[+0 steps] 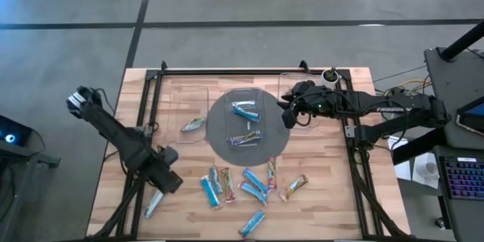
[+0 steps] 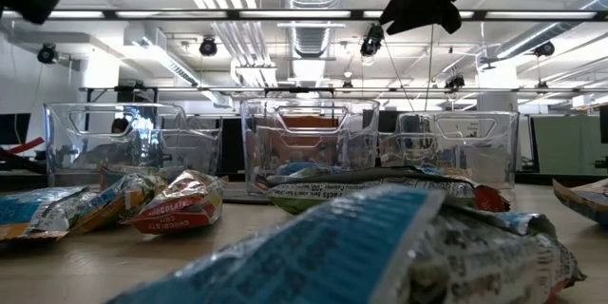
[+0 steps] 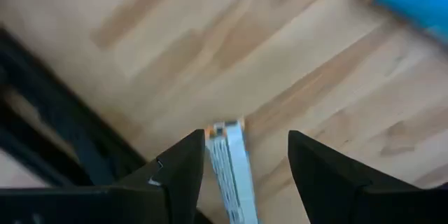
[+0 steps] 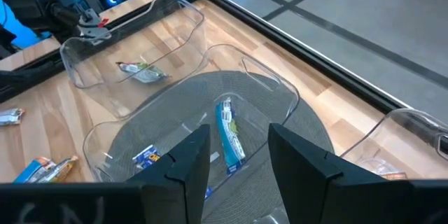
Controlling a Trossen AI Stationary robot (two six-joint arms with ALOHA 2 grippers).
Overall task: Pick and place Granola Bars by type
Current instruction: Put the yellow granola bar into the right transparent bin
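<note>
Several wrapped granola bars [image 1: 253,185] lie scattered on the near part of the wooden table. My left gripper [image 1: 165,181] is open low over the near left area. Its fingers are still well above a light-blue bar [image 3: 231,171], also seen in the high view [image 1: 154,203], which lies flat on the wood. My right gripper [image 1: 288,115] hangs open and empty above the middle clear tray [image 4: 280,91]. That tray holds a light-blue bar [image 4: 229,134] and a multicoloured bar [image 1: 245,138]. The left tray [image 1: 181,98] holds a silvery bar [image 1: 193,125].
Three clear trays stand in a row at the far side, the middle one on a round grey plate [image 1: 219,140], the right one [image 1: 310,121] under my right arm. A black frame [image 1: 227,72] borders the table. Bare wood shows between the trays and the loose bars.
</note>
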